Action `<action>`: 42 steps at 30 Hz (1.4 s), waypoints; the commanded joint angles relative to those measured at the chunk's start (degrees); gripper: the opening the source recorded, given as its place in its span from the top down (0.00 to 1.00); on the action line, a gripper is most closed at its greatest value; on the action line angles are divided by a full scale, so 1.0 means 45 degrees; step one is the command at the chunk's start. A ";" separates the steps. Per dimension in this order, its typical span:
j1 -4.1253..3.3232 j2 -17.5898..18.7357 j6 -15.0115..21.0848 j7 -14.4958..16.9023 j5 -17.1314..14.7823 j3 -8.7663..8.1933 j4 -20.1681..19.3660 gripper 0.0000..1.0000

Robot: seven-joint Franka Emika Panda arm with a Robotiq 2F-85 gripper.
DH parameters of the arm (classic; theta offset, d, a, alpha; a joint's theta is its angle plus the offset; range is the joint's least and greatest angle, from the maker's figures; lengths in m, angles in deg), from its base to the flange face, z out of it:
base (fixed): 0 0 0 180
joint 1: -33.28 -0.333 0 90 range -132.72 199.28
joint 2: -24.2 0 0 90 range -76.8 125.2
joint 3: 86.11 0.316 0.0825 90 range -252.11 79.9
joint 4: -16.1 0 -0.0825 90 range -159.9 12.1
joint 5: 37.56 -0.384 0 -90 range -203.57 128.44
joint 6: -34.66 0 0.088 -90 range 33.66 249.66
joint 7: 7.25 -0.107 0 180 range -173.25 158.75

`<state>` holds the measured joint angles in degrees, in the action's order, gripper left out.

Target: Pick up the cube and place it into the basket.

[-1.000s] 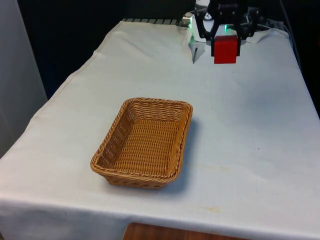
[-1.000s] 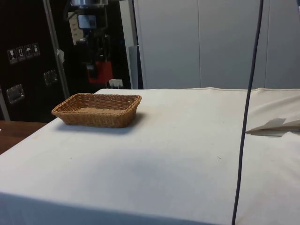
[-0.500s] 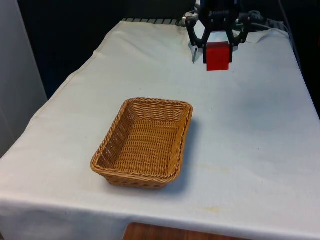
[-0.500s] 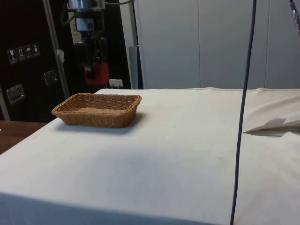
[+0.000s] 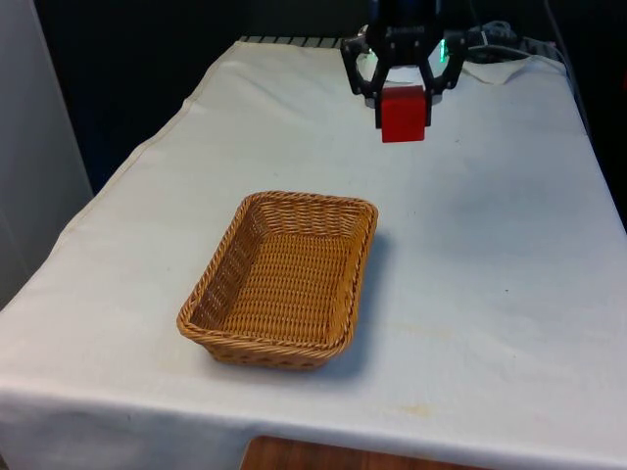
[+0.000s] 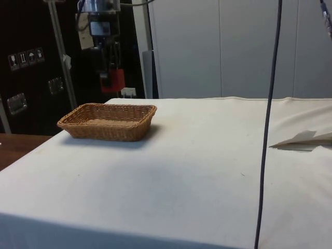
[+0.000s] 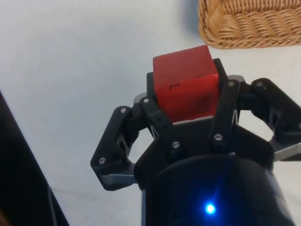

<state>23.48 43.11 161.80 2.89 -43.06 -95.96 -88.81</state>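
A red cube (image 5: 403, 114) hangs in the air above the far part of the table, with my black gripper (image 5: 403, 110) shut on it. In the side view the red cube (image 6: 113, 80) is well above the basket's far end. The wrist view shows the red cube (image 7: 186, 86) clamped between the two black fingers (image 7: 157, 118), with a corner of the basket (image 7: 249, 22) just beyond it. The woven wicker basket (image 5: 221, 273) sits empty on the white cloth, nearer the camera and toward the front view's left of the cube. In the side view the basket (image 6: 106, 129) rests on the cloth.
The white cloth (image 5: 490, 255) covers the whole table. Crumpled white cloth and cables (image 5: 505, 54) lie at the far end near the robot's base. A dark cable (image 6: 267, 129) hangs down in the side view. A fold of cloth (image 6: 306, 139) lies near the side view's right edge.
The gripper, still holding the red cube, has travelled toward the front view's left and a little nearer the basket. The basket has not moved.
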 commanded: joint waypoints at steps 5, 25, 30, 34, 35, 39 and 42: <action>0.0000 0.0127 -0.0025 0.0293 0.0013 -0.0153 0.0140 0.99; 0.0013 0.1528 -0.0331 0.1261 0.0318 -0.1019 0.1592 0.99; 0.0013 0.1935 -0.0280 0.1401 0.0382 -0.1273 0.1935 0.99; 0.0025 0.2139 -0.0242 0.1490 0.0369 -0.1401 0.2101 0.99; 0.0025 0.2203 -0.0229 0.1528 0.0369 -0.1451 0.2152 0.99; 0.0025 0.2546 -0.0178 0.1642 0.0357 -0.1681 0.2432 0.99; 0.0025 0.2674 -0.0153 0.1668 0.0344 -0.1757 0.2534 0.99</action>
<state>23.48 54.85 161.05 10.34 -41.75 -103.81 -77.69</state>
